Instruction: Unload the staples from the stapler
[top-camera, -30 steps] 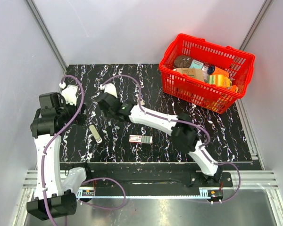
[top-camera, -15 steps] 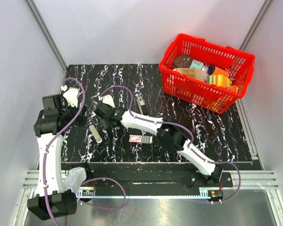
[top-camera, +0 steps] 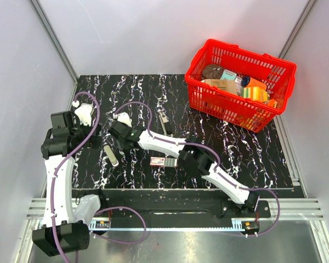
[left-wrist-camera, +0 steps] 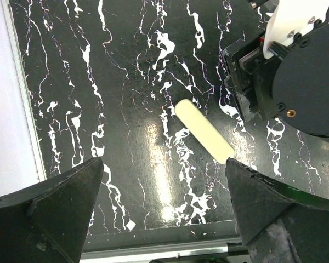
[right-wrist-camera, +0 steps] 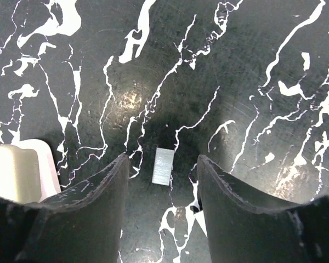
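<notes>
On the glossy black, white-veined tabletop [top-camera: 263,153], a small red-and-white carton [top-camera: 163,161] lay nearest the arm bases. Just to its left lay the smooth, round-ended cream bar that seemed to be the stapler [top-camera: 111,155]. The right gripper [right-wrist-camera: 162,159] hung beside that bar, its dark blunt fingers parted around a short silvery strip of staples [right-wrist-camera: 163,166] without touching it, while the left gripper [left-wrist-camera: 164,160] was spread wide above the bar, holding nothing; far back right stood a red plastic lattice basket [top-camera: 225,104] of packaged goods.
</notes>
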{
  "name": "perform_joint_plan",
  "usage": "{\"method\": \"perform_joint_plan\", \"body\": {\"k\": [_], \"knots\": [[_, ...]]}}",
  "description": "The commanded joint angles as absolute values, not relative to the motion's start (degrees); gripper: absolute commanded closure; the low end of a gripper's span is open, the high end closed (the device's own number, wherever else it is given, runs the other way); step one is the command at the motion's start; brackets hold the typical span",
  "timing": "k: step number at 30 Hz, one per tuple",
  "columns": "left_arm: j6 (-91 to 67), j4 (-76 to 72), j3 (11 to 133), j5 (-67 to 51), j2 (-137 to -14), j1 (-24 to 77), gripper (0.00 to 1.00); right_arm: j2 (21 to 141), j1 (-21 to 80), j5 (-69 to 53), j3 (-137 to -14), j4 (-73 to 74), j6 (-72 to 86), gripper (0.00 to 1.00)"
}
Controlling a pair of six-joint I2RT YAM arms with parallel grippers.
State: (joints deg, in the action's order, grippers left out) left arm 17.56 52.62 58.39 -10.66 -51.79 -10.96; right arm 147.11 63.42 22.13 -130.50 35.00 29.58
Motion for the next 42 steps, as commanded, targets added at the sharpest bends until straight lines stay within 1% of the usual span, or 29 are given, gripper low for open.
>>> {"method": "perform_joint_plan", "body": {"k": [1,3,10,18,21,26,29,35,42], "knots": [[18.0,49.6,57.5,-9.2,-50.5,-11.4,0.01,148.9,64.3,21.4,-135.2,35.7,30.8,0.44],[18.3,49.3,57.1,-9.0,-50.5,-11.4,0.01,149.5,64.4,21.4,-135.9,36.1,30.8,0.47],[18.5,48.8,56.1,-9.1,-50.3,-11.7,0.01,150.0,64.9,22.9,-136.1,37.2,30.1,0.64],[18.6,48.8,55.7,-9.4,-50.3,-11.8,0.01,149.8,65.7,26.0,-136.2,38.7,27.9,0.71],[18.6,48.7,55.5,-9.4,-50.1,-11.9,0.01,149.8,65.8,26.8,-136.2,39.0,27.5,0.75],[18.8,49.0,55.2,-9.1,-49.6,-12.0,0.01,149.3,65.9,27.9,-136.2,39.0,26.8,0.84],[19.0,49.0,54.9,-8.8,-49.4,-12.0,0.01,148.6,65.9,29.5,-136.6,38.9,25.3,0.86],[19.7,49.7,54.7,-8.3,-48.4,-12.0,0.01,143.7,65.6,32.4,-136.7,40.9,24.0,0.89],[20.4,50.6,55.1,-8.4,-47.8,-12.1,0.01,138.0,65.0,32.2,-135.4,47.6,30.6,0.96]]}}
